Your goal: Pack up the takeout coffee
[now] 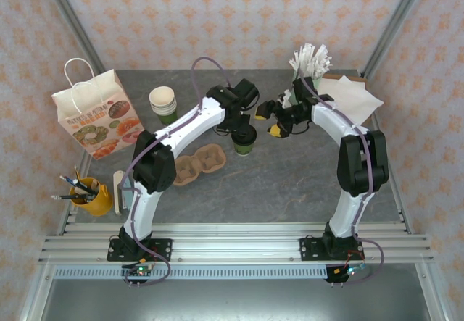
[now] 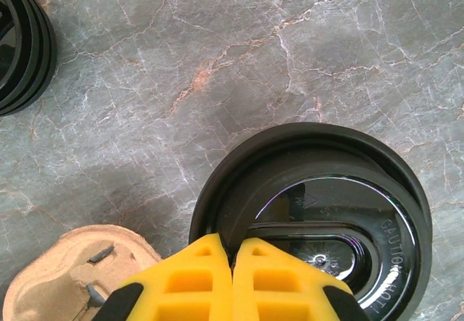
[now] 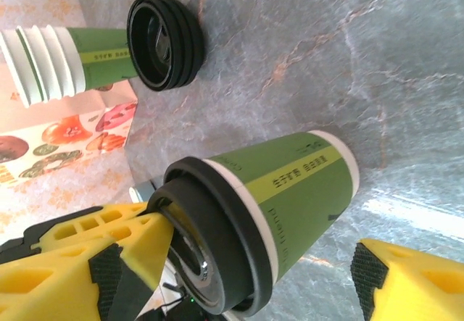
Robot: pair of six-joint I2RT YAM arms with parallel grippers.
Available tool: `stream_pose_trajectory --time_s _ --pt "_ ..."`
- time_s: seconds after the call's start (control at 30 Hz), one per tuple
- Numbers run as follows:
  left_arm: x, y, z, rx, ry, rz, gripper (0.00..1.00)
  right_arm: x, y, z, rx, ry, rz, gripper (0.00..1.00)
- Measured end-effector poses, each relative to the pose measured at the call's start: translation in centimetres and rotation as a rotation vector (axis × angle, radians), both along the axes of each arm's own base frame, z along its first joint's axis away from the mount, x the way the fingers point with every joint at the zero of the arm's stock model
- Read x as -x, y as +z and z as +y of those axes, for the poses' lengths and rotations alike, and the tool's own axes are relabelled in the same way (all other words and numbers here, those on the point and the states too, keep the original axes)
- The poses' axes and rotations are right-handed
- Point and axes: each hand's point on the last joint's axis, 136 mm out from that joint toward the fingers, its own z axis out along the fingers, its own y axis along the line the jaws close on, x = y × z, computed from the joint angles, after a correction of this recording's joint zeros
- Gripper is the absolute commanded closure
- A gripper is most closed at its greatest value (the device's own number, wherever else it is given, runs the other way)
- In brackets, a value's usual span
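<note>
I see peach patterned walls (image 1: 217,17) on three sides, with metal posts (image 1: 72,24) in the corners. The table (image 1: 290,183) top is grey veined stone, evenly lit.

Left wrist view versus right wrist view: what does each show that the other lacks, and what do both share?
Left wrist adds the cardboard carrier and the caution lettering on the takeout coffee's lid. Right wrist adds the cup's green side, the stacked lidless cups, the paper bag and the open right end effector. Both share the coffee, the black lid stack and the table.
</note>
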Motion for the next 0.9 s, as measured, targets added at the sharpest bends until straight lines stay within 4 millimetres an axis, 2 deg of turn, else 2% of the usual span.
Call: stream_pose_trajectory --time_s 0.1,0.23,0.4,0.47,0.57,0.9 --pt "-0.1 0.0 -0.2 0.006 0.009 0.002 1.0 0.9 -0.4 0.7 -0.008 0.044 0.016 0.12" --pt "-0.2 0.0 -0.3 0.011 0.016 0.003 1.0 2.3 -2.0 1.5 -0.008 0.099 0.074 0.16" --pt "-0.2 0.0 -0.3 0.017 0.026 0.007 1.0 3.7 -3.6 1.7 0.001 0.146 0.135 0.21" --pt "-0.1 0.0 -0.4 0.021 0.027 0.011 1.0 3.9 -3.7 1.7 0.0 0.156 0.138 0.23" --pt "0.0 0.0 -0.5 0.027 0.026 0.016 0.95 3.9 -3.7 1.7 0.0 0.165 0.131 0.27" --pt "0.0 0.0 -0.7 0.042 0.032 0.023 0.84 4.1 -3.7 1.6 0.001 0.165 0.13 0.27"
